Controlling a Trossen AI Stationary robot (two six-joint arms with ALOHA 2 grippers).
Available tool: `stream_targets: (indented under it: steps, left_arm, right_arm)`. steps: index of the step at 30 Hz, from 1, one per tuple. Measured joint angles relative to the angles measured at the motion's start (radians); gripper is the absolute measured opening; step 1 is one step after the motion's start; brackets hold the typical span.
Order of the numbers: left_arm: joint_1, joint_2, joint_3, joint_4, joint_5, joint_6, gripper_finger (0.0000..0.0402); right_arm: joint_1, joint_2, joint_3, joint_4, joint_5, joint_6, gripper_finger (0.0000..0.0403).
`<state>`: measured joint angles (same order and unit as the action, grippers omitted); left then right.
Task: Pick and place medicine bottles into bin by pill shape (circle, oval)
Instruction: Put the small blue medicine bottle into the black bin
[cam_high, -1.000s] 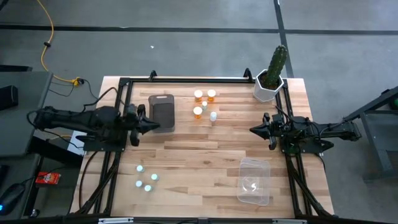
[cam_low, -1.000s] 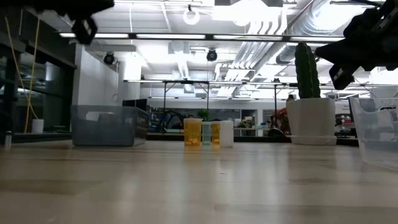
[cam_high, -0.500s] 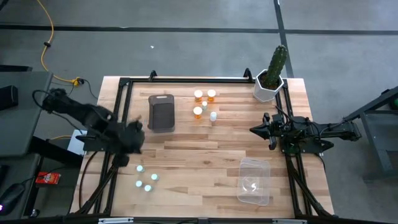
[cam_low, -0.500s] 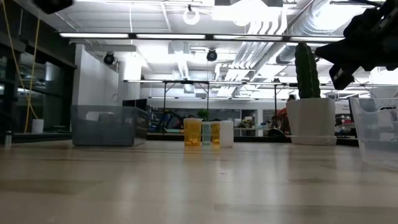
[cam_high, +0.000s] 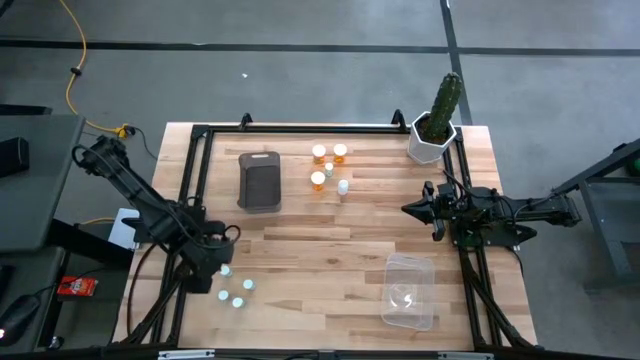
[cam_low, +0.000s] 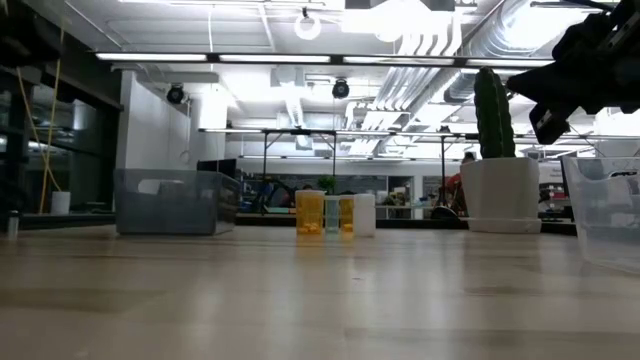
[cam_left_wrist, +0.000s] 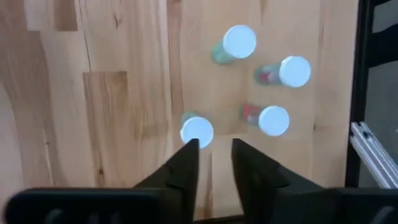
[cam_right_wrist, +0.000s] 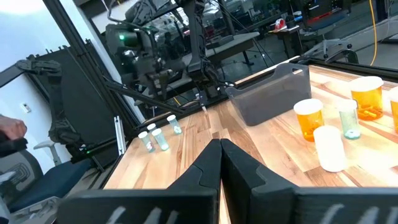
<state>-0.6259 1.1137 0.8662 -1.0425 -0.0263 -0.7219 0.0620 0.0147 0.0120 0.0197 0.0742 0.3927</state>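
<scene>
Several pale bottles with light caps (cam_high: 236, 288) stand in a cluster at the near left of the table. In the left wrist view they show from above (cam_left_wrist: 273, 120). My left gripper (cam_high: 220, 264) (cam_left_wrist: 214, 148) hangs over this cluster, pointing down, open and empty. The nearest bottle's cap (cam_left_wrist: 197, 132) lies just ahead of one fingertip (cam_left_wrist: 190, 149). Orange bottles (cam_high: 319, 153) and pale ones (cam_high: 343, 186) stand at the far middle. My right gripper (cam_high: 408, 209) (cam_right_wrist: 219, 148) waits shut at the right, above the table.
A grey bin (cam_high: 260, 182) stands left of the far bottles. A clear bin (cam_high: 408, 292) stands at the near right. A cactus in a white pot (cam_high: 437, 125) is at the far right corner. A black frame rail (cam_high: 190, 200) runs along the table's left side.
My left gripper has swung from beside the grey bin toward the table's near edge. It has tipped down and now hangs over the near-left cluster of bottles. The bottles have stayed where they were.
</scene>
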Motion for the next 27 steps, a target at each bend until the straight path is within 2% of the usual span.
stream_targets:
  steps: [6,10,17,27]
  left_arm:
    - [-0.035,-0.001,-0.06,0.055,-0.054,-0.079,0.018]
    - [-0.046,-0.001,-0.093,0.122,-0.057,-0.088,0.0214]
    - [-0.08,0.043,-0.104,0.123,-0.098,-0.087,0.0225]
    - [-0.096,0.197,-0.104,0.132,-0.122,-0.071,0.0225]
  right_arm:
    - [0.0,0.0,0.0,0.0,0.0,0.0,0.0]
    - [0.0,0.0,0.0,0.0,0.0,0.0,0.0]
    - [0.0,0.0,0.0,0.0,0.0,0.0,0.0]
    - [0.0,0.0,0.0,0.0,0.0,0.0,0.0]
